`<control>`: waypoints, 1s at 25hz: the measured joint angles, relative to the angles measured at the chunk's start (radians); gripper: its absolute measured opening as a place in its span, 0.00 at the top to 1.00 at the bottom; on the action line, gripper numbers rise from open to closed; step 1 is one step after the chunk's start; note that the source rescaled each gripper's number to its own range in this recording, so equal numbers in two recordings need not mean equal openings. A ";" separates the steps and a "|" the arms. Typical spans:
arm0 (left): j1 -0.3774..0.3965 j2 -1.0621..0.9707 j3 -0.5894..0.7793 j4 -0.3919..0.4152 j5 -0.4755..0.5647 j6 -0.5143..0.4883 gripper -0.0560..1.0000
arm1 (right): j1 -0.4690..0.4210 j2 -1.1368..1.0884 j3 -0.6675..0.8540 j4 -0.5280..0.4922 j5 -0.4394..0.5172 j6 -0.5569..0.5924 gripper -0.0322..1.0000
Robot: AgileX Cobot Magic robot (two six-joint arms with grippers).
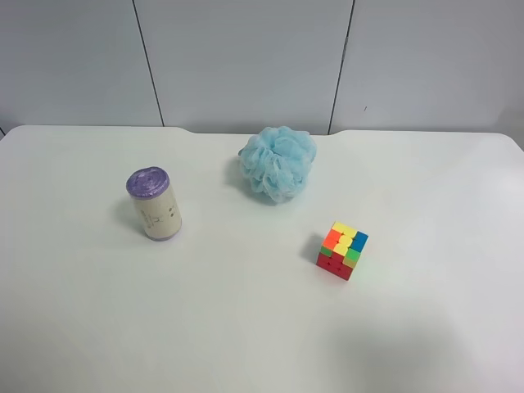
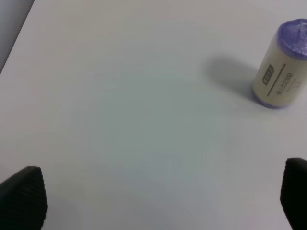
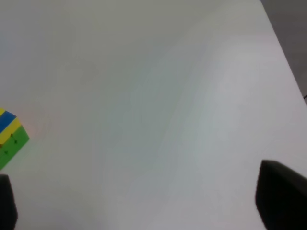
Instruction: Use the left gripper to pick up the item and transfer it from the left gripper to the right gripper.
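The item (image 1: 153, 204), a small cream-labelled roll with purple ends, stands upright on the white table at the exterior high view's left. It also shows in the left wrist view (image 2: 282, 64), well away from the fingers. My left gripper (image 2: 158, 201) is open and empty; only its two black fingertips (image 2: 24, 196) show. My right gripper (image 3: 139, 201) is open and empty over bare table, with both black fingertips (image 3: 280, 196) in sight. Neither arm shows in the exterior high view.
A light-blue mesh bath puff (image 1: 278, 162) lies at the back middle of the white table (image 1: 246, 327). A multicoloured puzzle cube (image 1: 343, 250) sits right of centre; its edge shows in the right wrist view (image 3: 9, 136). A grey panelled wall stands behind the table.
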 joint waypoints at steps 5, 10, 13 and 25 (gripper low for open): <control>0.000 0.000 0.000 0.000 0.000 0.000 0.00 | 0.000 0.000 0.000 0.000 0.000 0.000 0.00; 0.000 0.000 0.000 0.000 0.000 0.000 0.00 | 0.000 0.000 0.000 0.000 0.000 0.000 0.00; 0.000 0.000 0.000 0.000 0.000 0.000 0.00 | 0.000 0.000 0.000 0.000 0.000 0.000 0.00; 0.000 0.000 0.000 0.000 0.000 0.000 0.00 | 0.000 0.000 0.000 0.000 0.000 0.000 0.00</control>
